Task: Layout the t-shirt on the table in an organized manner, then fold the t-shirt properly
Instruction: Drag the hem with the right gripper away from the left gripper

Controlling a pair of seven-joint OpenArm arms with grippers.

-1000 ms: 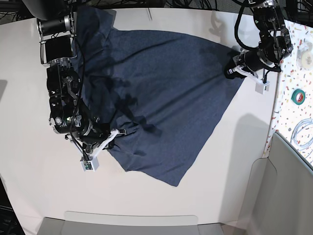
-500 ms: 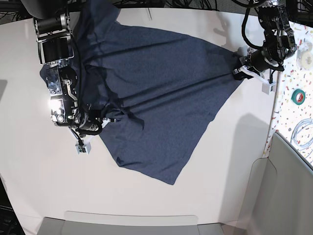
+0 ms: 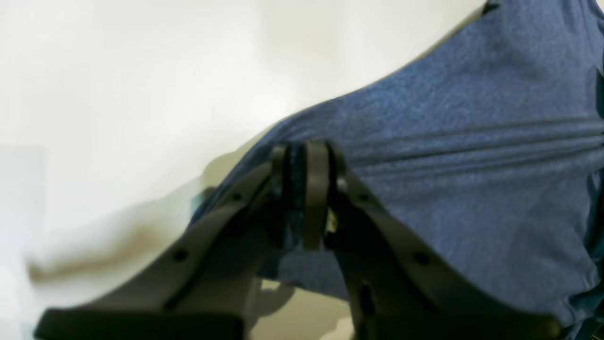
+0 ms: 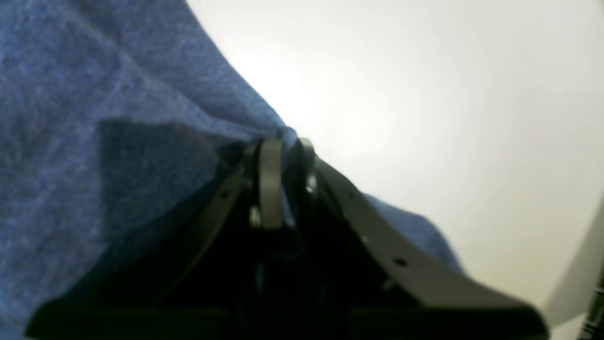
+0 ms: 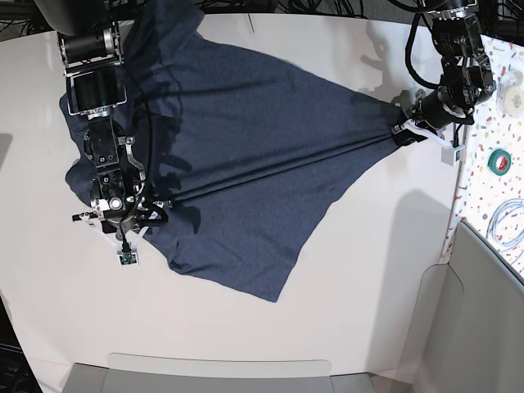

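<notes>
Spanning the white table, the t-shirt is pulled between the two arms, most of it spread on the surface with one loose corner trailing toward the near edge. Taut ridges run across the fabric from one grip to the other, which suggests the cloth is being drawn out so it can settle flat before folding. At the base view's right, the left gripper is clamped on a bunched edge of the shirt. At that view's left, the right gripper is likewise pinched tight on the cloth's opposite edge, anchoring that side.
</notes>
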